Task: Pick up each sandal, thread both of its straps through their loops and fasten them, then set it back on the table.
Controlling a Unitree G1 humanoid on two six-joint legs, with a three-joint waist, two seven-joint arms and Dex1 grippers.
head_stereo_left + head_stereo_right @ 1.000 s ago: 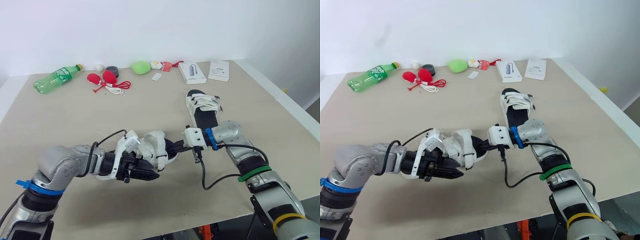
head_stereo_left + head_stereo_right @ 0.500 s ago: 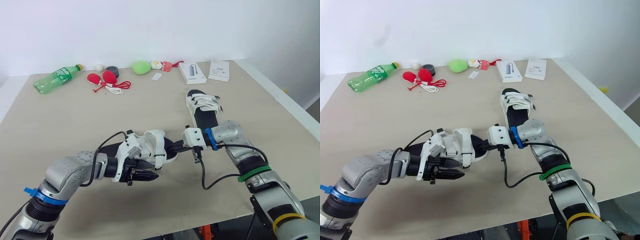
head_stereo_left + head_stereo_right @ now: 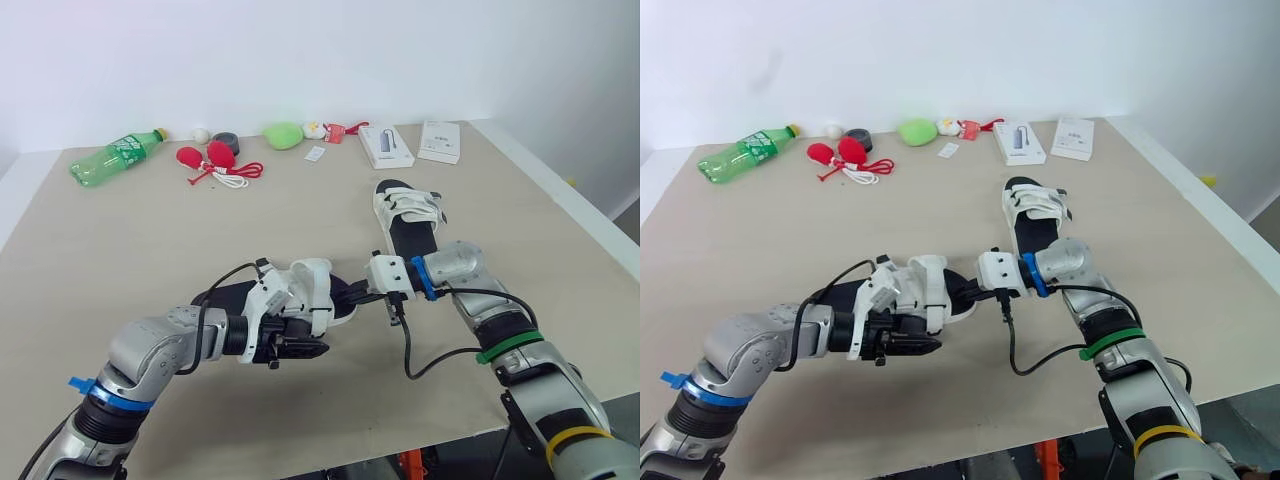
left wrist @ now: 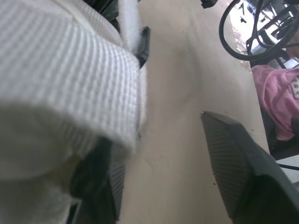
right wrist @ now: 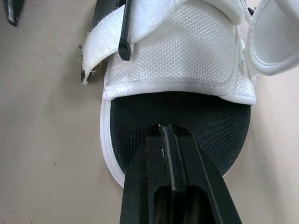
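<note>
At the table's point(image 3: 150, 240) front centre, a white-strapped sandal point(image 3: 310, 290) is lying between both arms. The right gripper point(image 5: 161, 129), fingers pressed together, is pinning its toe, apparently steadying it, while the left gripper point(image 3: 305, 345), fingers spread, is hovering against a loose strap point(image 4: 70, 74).

The near white sandal with a black footbed point(image 5: 177, 60) has an upper of fine woven mesh cloth with smooth bound edges and a matt, finely textured footbed. Its white ribbed fabric strap point(image 4: 70, 84) looks coarse and fuzzy. The left gripper's point(image 4: 159, 140) black fingers point(image 4: 233, 163) are matt plastic with finely ribbed pads. The pale beige table point(image 3: 150, 240) is smooth and matt — the green plastic bottle point(image 3: 112, 158) glossy.
</note>
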